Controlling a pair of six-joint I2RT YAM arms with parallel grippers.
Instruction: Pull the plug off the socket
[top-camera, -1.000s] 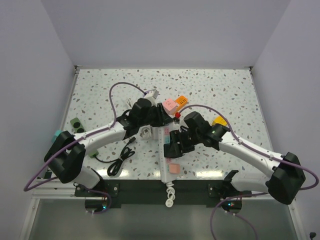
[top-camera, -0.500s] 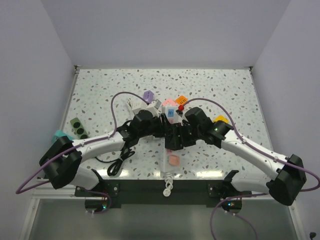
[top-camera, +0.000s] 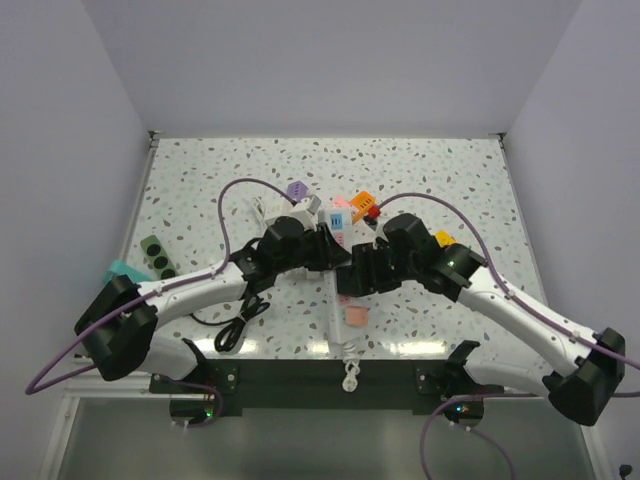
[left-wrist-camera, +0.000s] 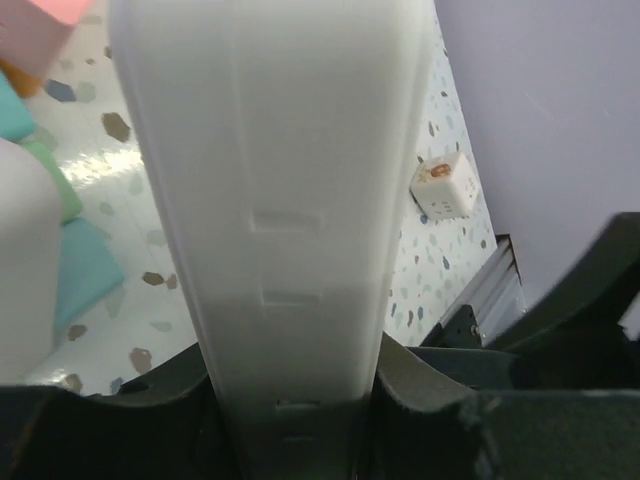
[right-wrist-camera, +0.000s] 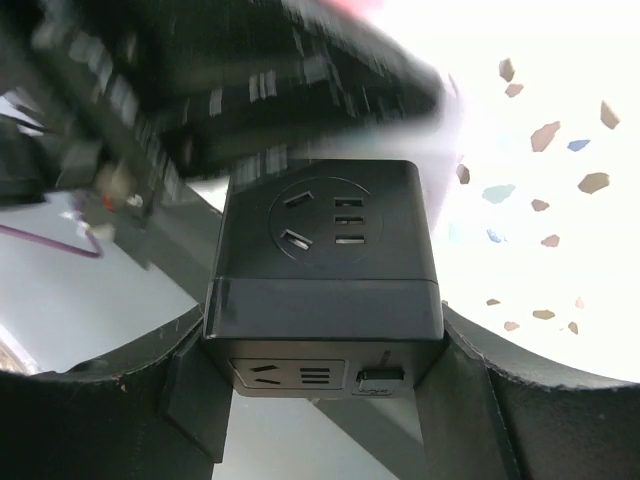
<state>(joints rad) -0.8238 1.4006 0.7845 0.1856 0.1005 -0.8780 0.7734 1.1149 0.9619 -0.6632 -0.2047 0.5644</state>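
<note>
Clutter around the mid-worktop grips: purple cube (top-camera: 296, 190), pink cube (top-camera: 338, 206) and orange cube (top-camera: 364, 205) just toward the far edge, yellow cube (top-camera: 440, 240) beside the right arm, black cable (top-camera: 240, 320) coiled by the near edge, left of centre. Holds white power strip (left-wrist-camera: 290, 150) clamped in left gripper (left-wrist-camera: 297, 385), black cube adapter (right-wrist-camera: 325, 250) pinched in right gripper (right-wrist-camera: 328, 350), both over the worktop's middle. From above, hides both grips under the wrists, yet shows the strip running to the near edge. Only from the left wrist: white cube (left-wrist-camera: 443, 186).
</note>
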